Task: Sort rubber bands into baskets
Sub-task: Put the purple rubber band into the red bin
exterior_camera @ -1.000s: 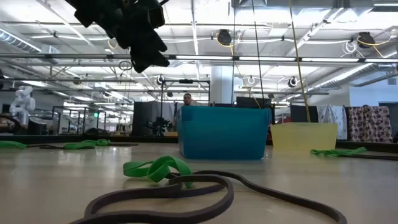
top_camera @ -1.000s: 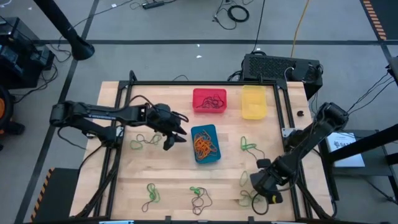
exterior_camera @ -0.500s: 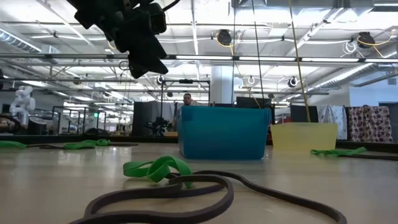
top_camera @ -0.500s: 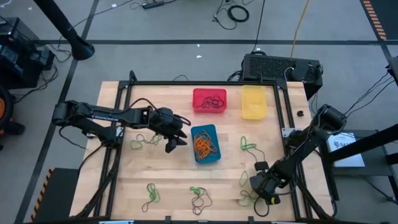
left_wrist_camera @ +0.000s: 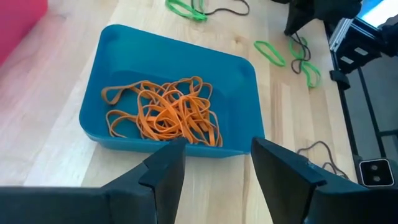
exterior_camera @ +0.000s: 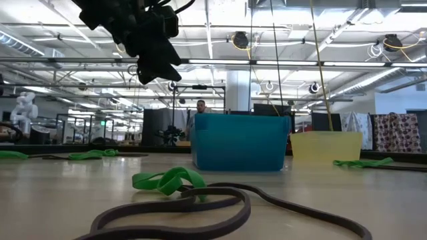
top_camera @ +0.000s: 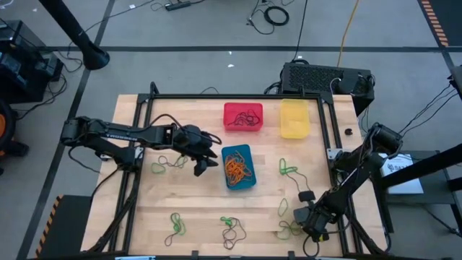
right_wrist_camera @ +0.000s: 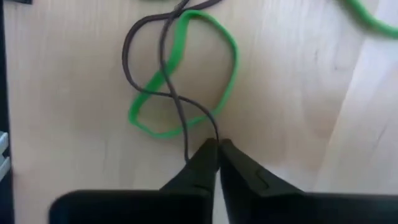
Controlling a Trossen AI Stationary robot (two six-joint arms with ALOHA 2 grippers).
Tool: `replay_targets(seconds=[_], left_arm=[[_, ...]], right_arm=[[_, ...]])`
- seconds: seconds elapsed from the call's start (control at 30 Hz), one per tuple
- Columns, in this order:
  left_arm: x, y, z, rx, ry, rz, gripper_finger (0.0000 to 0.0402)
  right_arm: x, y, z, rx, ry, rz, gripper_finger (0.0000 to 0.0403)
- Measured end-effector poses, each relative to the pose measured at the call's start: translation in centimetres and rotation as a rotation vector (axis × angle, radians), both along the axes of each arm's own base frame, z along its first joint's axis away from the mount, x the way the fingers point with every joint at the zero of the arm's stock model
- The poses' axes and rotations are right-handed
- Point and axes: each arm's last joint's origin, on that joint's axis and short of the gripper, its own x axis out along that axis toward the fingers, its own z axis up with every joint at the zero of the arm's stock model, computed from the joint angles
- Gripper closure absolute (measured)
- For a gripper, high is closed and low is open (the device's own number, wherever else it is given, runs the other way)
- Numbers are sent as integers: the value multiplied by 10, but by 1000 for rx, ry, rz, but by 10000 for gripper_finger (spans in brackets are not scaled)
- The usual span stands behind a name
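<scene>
Rubber bands: loose green and dark loops lie scattered on the table (top_camera: 195, 206) around the blue basket (top_camera: 237, 167); orange bands (left_wrist_camera: 165, 115) already fill that basket, and dark ones sit in the red basket (top_camera: 242, 116) just behind it.
Band in hand: a dark band (right_wrist_camera: 163, 74), crossed over a green band (right_wrist_camera: 186, 74), lies toward the table's near right corner, well apart from the blue basket.
Right gripper (right_wrist_camera: 216, 152): fingers pinched together on the near end of the dark band, low at the table.
Left gripper (left_wrist_camera: 214, 165): fingers spread and empty, hovering just left of the blue basket.
Yellow basket (top_camera: 294, 118): behind and right of the blue basket; no bands can be made out in it.
Risk, tangle: the dark loop crosses the green one — a lift may drag the green band along and carry it to the wrong basket.
Risk, slip: only a thin end appears pinched, so the band could slide out or snap away under tension.
Risk, snag: a second green and dark pair (top_camera: 231, 225) lies near the front edge — a low sweep could scatter it.
</scene>
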Motion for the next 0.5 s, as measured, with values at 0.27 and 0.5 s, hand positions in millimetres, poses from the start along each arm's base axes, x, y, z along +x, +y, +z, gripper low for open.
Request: replay_targets(seconds=[0.27, 0.5], left_arm=[[5, 0, 6, 2, -81, 2, 210], [6, 0, 8, -15, -96, 15, 210]], right_arm=[[-2, -13, 9, -95, 126, -77, 400], [4, -25, 46, -214, 125, -89, 402]])
